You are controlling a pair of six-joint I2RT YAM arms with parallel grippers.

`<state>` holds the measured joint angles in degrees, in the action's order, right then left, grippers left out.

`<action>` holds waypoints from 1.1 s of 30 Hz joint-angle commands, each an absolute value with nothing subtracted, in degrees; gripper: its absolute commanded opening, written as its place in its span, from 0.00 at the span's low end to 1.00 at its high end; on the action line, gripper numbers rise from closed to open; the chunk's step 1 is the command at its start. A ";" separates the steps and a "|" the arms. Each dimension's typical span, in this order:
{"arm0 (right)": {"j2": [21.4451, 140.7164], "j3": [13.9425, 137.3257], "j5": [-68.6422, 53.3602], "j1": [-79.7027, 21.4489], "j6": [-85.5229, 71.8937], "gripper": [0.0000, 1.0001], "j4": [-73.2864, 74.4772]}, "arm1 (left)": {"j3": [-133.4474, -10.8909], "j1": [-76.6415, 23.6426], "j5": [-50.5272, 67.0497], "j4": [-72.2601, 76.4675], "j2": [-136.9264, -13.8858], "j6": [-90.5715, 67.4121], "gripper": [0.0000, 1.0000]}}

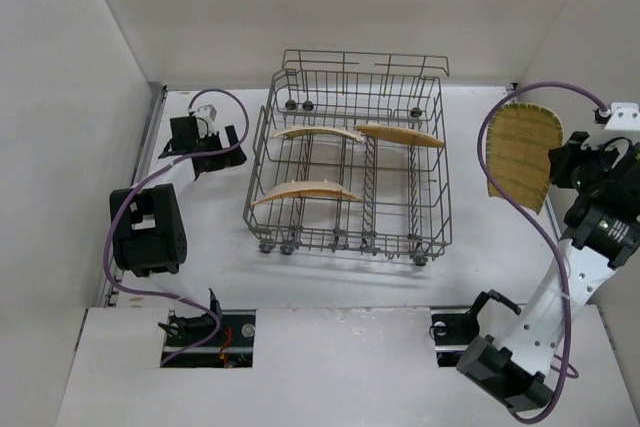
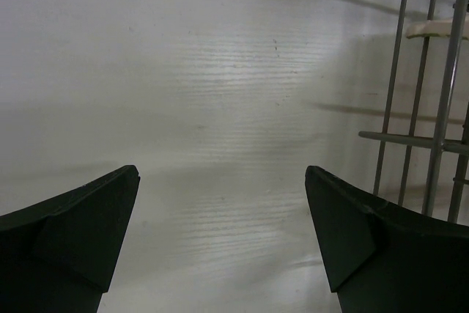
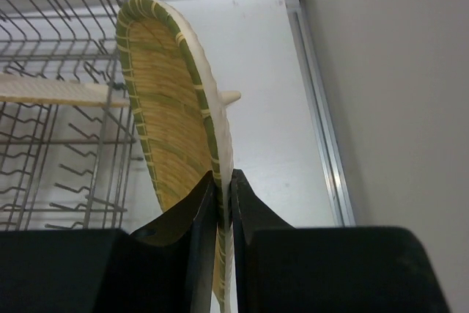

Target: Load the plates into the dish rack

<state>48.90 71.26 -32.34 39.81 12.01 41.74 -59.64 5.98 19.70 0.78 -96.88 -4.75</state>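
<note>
The loading is sitting at its last plate. Three plates [image 1: 318,133] are already standing on edge between the tines of the rack [image 1: 350,237]: two side by side in the back row and one in the front row on the left. Each is lying with its long axis running left to right across the rack.

The right fingers [image 3: 207,207] are closing tightly on the rim of the fourth plate [image 3: 172,115] and holding it in the air over the table [image 1: 480,247], off the right side of the rack and not touching it. In the wrist view the plate is showing at a slant, rising away from the fingers towards the far wall, with its woven face turning towards the rack. From above, its long axis is running roughly far to near, tilted, so it is sitting crosswise to the racked plates.

The left fingers [image 2: 344,218] are standing wide open and holding nothing, hovering over bare table just beside the rack's left wall.

The next move is probably calling for carrying the plate left over the rack, turning it to line up with the others, and lowering it edge-first between tines, likely in the front right.
</note>
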 commanded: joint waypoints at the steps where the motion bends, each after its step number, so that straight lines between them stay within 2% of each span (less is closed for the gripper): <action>1: 46.15 75.76 -38.14 37.15 10.11 0.00 29.63 | -58.01 5.67 19.34 2.02 -92.55 -4.22 1.00; 7: 47.46 80.59 -32.80 22.40 12.91 0.00 27.60 | -55.73 5.67 15.57 2.02 -90.53 -3.78 1.00; 14: 50.36 81.39 -23.83 2.00 21.96 0.00 26.81 | -53.97 5.32 1.68 2.46 -88.42 -2.81 1.00; 20: 55.18 80.95 -20.57 -9.51 28.73 0.00 24.87 | -54.40 6.02 6.67 -3.42 -85.52 -3.08 0.98; 33: 62.05 75.77 -12.04 -26.75 42.17 0.00 19.60 | -50.45 6.28 8.17 -0.88 -82.18 -0.44 0.99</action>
